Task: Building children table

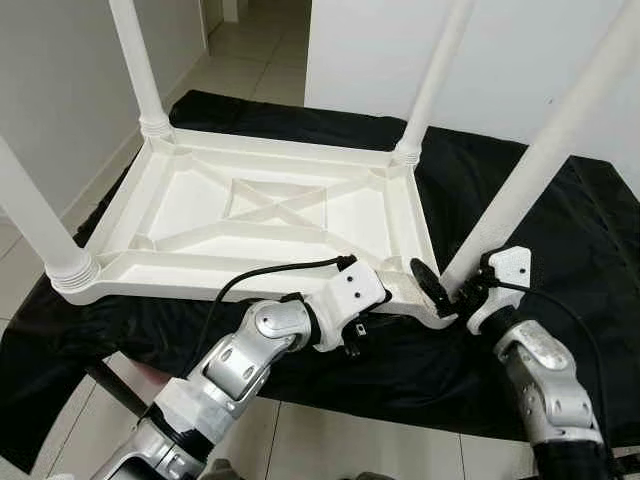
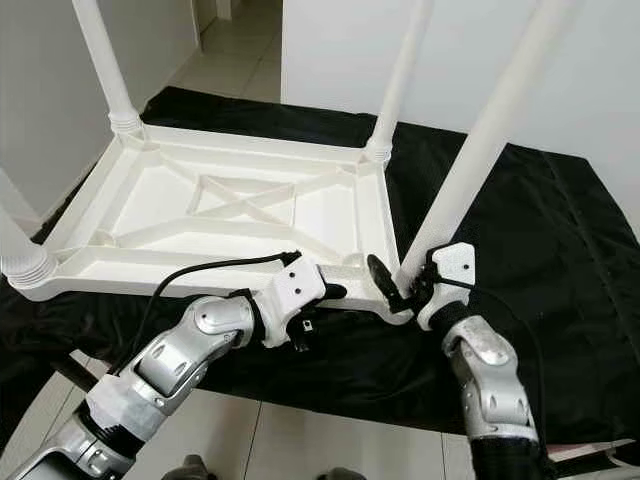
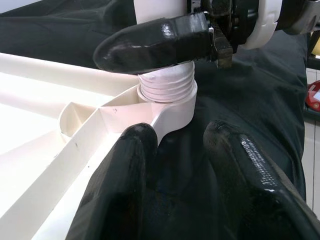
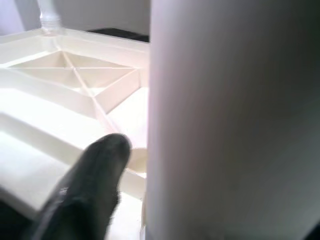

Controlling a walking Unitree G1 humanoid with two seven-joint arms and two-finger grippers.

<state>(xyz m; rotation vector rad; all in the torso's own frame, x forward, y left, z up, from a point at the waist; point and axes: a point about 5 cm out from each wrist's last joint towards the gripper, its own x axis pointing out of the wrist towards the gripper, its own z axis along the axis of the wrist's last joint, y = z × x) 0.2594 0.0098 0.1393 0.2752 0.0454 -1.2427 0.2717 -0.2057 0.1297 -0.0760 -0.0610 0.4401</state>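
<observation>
A white plastic table top (image 1: 200, 268) lies upside down on a black cloth (image 1: 570, 250). Three white legs (image 1: 140, 70) (image 1: 435, 80) (image 1: 30, 215) stand in its corners. At the near right corner my right gripper (image 1: 445, 285) is shut on the fourth leg (image 1: 540, 160), which leans to the right. Its threaded end (image 3: 167, 86) sits in the corner socket (image 3: 176, 109), with one right finger (image 3: 155, 42) lying across it. My left gripper (image 1: 395, 298) is open at the table's near rim beside that corner, with its fingers (image 3: 120, 190) apart over the cloth.
The cloth covers a low stand whose dark leg (image 1: 112, 388) shows at the near left. Tiled floor (image 1: 330, 440) lies in front, and white walls (image 1: 520, 60) rise behind. A red item (image 3: 314, 95) lies past the cloth's edge.
</observation>
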